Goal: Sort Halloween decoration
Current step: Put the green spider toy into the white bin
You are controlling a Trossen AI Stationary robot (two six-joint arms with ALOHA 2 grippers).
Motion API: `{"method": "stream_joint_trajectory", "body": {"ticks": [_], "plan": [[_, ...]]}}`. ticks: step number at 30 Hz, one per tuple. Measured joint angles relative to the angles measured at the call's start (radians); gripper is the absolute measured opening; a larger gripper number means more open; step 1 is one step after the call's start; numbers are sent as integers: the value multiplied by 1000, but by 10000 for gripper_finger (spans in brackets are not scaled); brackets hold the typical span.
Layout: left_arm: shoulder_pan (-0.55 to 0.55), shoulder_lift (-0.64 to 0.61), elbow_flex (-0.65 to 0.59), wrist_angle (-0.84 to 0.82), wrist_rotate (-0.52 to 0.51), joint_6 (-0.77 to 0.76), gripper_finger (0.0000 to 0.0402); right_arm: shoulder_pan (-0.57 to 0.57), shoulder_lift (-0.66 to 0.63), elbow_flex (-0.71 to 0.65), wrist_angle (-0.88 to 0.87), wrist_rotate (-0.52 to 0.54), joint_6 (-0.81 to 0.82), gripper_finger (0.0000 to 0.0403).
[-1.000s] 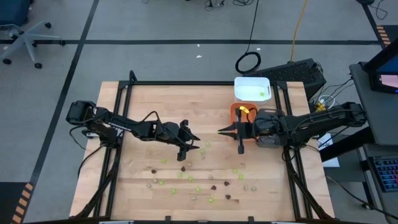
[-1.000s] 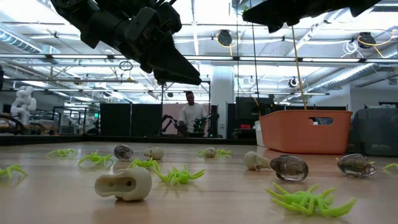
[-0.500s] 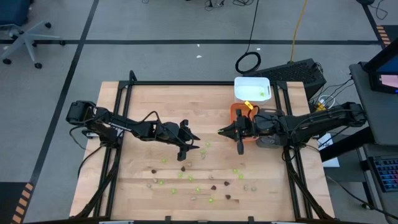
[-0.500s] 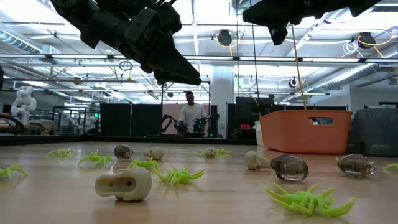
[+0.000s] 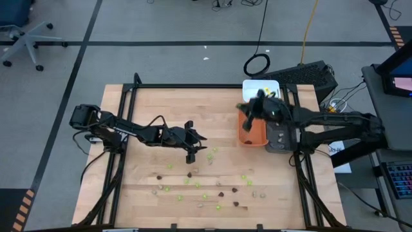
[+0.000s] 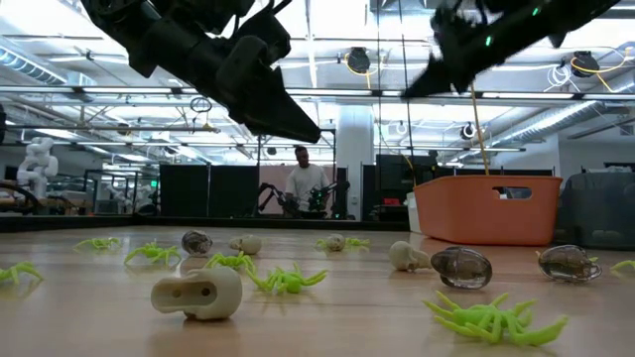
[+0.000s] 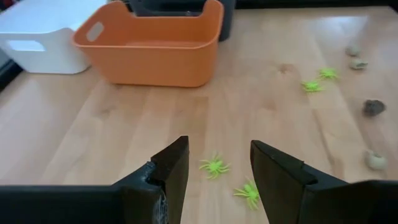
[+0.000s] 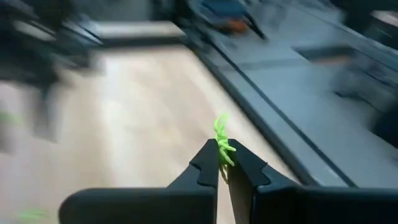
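My right tool (image 8: pixel 222 163) is clenched on 1 lime-green spider (image 8: pixel 221 142), up in the upper right of the high view beside the orange tray (image 5: pixel 252 132) and white tray (image 5: pixel 252 86). My left tool (image 7: pixel 217 168) hangs released over the table (image 5: pixel 148 103), centre frame, above 2 green spiders (image 7: pixel 214 166). The remaining Halloween decoration (image 5: pixel 205 196) lies scattered low across the table.

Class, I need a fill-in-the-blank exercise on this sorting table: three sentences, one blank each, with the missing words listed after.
1. The right claw is shut on a lime-green ____.
2. The left claw hangs ____ above two green spiders on the table.
3. The tray beside the white tray is coloured ____.

Missing words: spider; open; orange
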Motion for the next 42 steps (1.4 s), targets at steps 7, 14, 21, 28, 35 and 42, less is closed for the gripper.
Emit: {"method": "stream_joint_trajectory", "body": {"ticks": [7, 14, 21, 28, 35, 42], "plan": [[1, 0, 0, 5, -86, -1, 173, -322, 50, 0, -95, -4, -64, 1], [1, 0, 0, 5, -122, -4, 173, -503, 150, 0, -125, -6, -107, 1], [1, 0, 0, 2, -145, -30, 173, -582, 283, 0, -124, -7, -138, 8], [2, 0, 0, 1, -187, -31, 173, -618, 329, 0, -122, -6, -146, 22], [2, 0, 0, -2, -224, -89, 173, -655, 329, 0, -121, -3, -118, 25], [-13, 0, 0, -7, -224, -135, 173, -657, 327, 0, -124, -4, -113, 65]]}}
